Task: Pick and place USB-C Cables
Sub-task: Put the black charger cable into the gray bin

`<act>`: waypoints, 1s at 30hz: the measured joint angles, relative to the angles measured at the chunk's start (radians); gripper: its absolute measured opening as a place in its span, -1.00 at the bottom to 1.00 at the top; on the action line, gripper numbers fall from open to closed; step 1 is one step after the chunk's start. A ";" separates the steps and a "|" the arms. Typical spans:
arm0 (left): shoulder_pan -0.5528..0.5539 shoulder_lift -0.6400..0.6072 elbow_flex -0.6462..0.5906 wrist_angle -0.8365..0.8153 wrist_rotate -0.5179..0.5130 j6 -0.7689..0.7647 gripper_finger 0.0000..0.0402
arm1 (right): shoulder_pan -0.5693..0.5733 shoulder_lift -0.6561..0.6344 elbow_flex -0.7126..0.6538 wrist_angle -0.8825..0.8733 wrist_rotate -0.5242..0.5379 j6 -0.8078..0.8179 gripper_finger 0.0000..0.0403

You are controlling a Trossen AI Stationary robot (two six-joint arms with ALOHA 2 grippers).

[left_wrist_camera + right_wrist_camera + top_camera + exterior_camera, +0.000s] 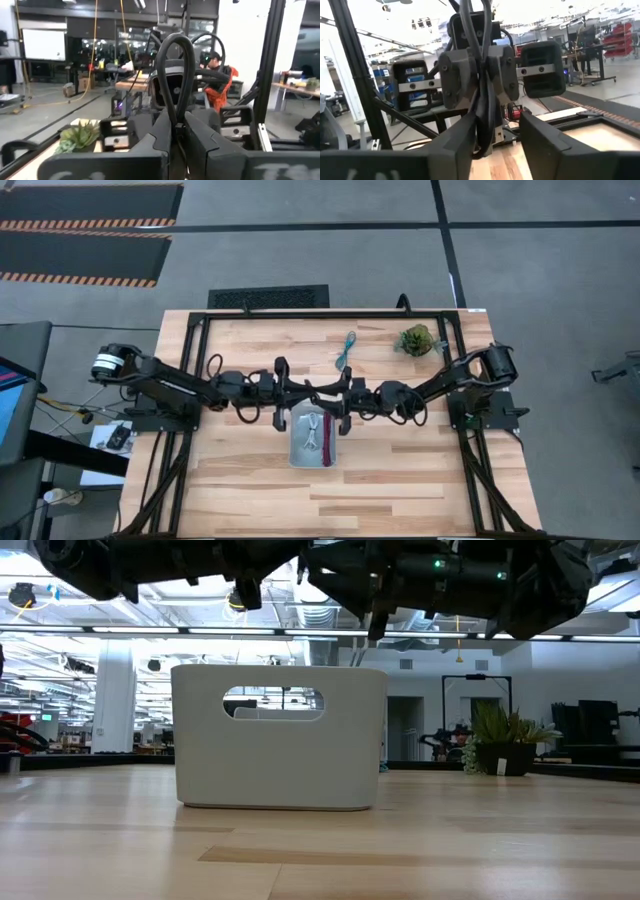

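Both arms meet over the middle of the wooden surface, just above the pale grey tray. The left gripper has its fingers clenched on a black cable, whose loop stands up in front of it. The right gripper faces it, fingers released and spread apart, with the same black cable hanging between them beside one finger. A white cable lies coiled inside the tray, with something dark red beside it. A teal-blue cable lies on the surface farther back, near a small green plant.
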 joint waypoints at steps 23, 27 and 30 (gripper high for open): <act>0.000 -0.543 -0.005 -0.723 -0.118 0.012 -0.96 | 0.016 -0.557 -0.017 -0.686 0.094 -0.201 -0.10; -0.010 -0.619 -0.005 -0.786 -0.151 0.012 -0.96 | 0.015 -0.655 -0.017 -0.824 0.143 -0.210 -0.11; -0.028 -0.651 -0.005 -0.833 -0.231 0.003 -0.97 | 0.016 -0.698 -0.017 -0.913 0.180 -0.184 -0.11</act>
